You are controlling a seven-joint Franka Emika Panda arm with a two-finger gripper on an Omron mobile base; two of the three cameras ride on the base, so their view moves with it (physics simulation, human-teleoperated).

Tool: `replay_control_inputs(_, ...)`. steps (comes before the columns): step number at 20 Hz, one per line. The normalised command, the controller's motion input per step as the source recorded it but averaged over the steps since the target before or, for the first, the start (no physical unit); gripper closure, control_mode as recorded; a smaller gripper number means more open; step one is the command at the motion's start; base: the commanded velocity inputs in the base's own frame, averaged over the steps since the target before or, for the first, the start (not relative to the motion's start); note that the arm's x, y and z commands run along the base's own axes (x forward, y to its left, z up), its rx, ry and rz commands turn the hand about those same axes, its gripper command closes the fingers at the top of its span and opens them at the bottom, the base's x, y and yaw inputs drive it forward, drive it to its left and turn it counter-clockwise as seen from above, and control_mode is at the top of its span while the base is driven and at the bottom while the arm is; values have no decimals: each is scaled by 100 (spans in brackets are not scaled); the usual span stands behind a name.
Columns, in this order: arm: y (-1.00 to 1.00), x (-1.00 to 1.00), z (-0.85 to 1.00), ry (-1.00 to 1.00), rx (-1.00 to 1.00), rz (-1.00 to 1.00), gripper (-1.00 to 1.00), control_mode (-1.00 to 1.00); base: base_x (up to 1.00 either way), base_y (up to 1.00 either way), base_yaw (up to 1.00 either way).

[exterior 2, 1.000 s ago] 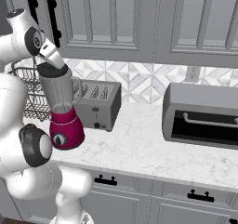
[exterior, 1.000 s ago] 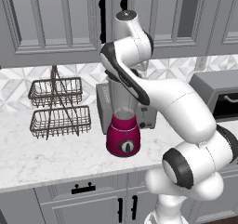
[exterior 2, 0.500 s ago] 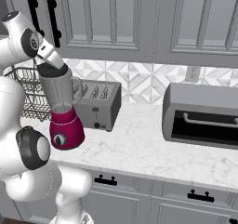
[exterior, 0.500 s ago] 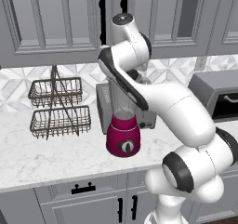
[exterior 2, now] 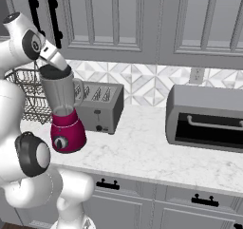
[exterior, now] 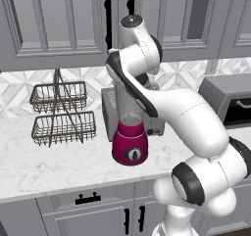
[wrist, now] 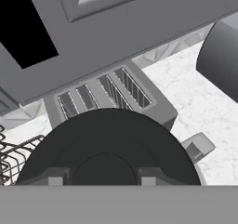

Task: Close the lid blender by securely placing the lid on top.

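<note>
Sitting black lid [wrist: 109, 144] atop blender [exterior 2: 64, 114], toaster [wrist: 109, 95] at twelve o'clock; gripper [wrist: 104, 180] grip impossible to tell.

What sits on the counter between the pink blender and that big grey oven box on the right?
A grey toaster stands just beside the blender; past it, bare marble counter runs to the oven, as the right base view shows.

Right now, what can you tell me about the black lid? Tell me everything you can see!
The lid is a flat, round, matte black disc with a raised round knob in its middle. It sits at the mouth of the blender jar, tilted. The gripper is down on it, a fingertip at each side of the knob. Whether it is pressed on tight cannot be told. The toaster stands behind it.
</note>
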Motion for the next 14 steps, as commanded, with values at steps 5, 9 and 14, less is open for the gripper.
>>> replay_control_inputs(5, -4, -3, -36, 0, 0, 0, 100, -100, 0, 0, 0)
replay_control_inputs(9, 0, -14, -45, 0, 0, 0, 100, -100, 0, 0, 0)
replay_control_inputs(14, 0, -1, -34, 8, 0, 0, 100, -100, 0, 0, 0)
